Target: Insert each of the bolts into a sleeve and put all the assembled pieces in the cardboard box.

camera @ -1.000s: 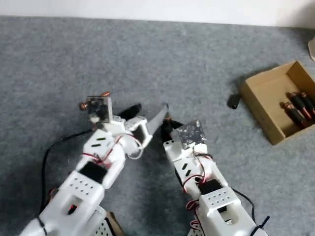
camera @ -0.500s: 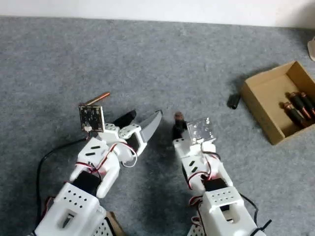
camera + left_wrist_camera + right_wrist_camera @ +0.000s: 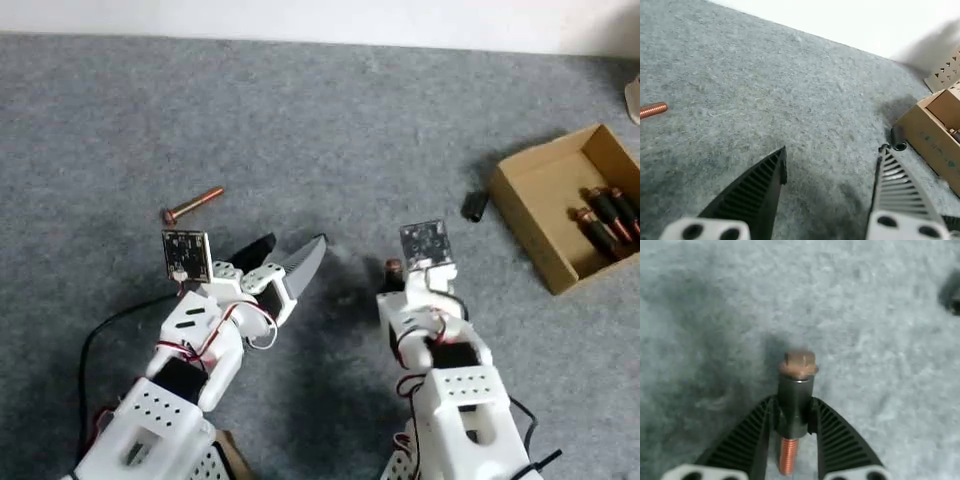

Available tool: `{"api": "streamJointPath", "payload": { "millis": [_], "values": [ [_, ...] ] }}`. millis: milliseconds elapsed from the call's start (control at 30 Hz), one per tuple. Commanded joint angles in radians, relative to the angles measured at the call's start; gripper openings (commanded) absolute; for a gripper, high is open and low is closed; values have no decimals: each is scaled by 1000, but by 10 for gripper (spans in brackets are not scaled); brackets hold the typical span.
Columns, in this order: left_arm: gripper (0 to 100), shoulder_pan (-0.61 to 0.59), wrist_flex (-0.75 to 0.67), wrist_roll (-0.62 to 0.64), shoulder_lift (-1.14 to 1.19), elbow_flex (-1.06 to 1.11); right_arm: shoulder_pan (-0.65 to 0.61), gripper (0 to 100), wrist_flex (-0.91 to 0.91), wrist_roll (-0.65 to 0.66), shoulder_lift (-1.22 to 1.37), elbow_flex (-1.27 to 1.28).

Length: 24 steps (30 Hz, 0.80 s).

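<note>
The right end effector (image 3: pixel 792 412) is clenching a sleeved bolt (image 3: pixel 794 390), its long axis pointing out past the fingertips, head foremost. The cardboard box (image 3: pixel 545 205) is sitting well apart, ahead and rightward. The left end effector (image 3: pixel 832 152) is gaping, farther from the box.

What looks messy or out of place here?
Nothing looks broken or spilled. One bolt lies alone on the carpet, and one black sleeve lies just outside the cardboard box, not yet joined.
</note>
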Motion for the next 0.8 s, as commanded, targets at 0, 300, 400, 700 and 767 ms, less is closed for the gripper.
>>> {"api": "streamJointPath", "payload": {
  "millis": [0, 300, 400, 700, 767],
  "values": [
    [274, -10, -31, -6, 8, -7, 47, 5, 91, 3, -21, -140],
    [274, -10, -26, -6, 8, -10, 107, 5, 266, 11, -12, -406],
    [274, -12, -29, -6, 8, -8, 107, 5, 312, 17, -12, -490],
    [273, -28, -26, -44, 8, -12, 165, 5, 346, 201, -10, -582],
    [264, -27, -28, -137, 10, -5, 199, 5, 341, 230, -10, -585]
  ]
}}
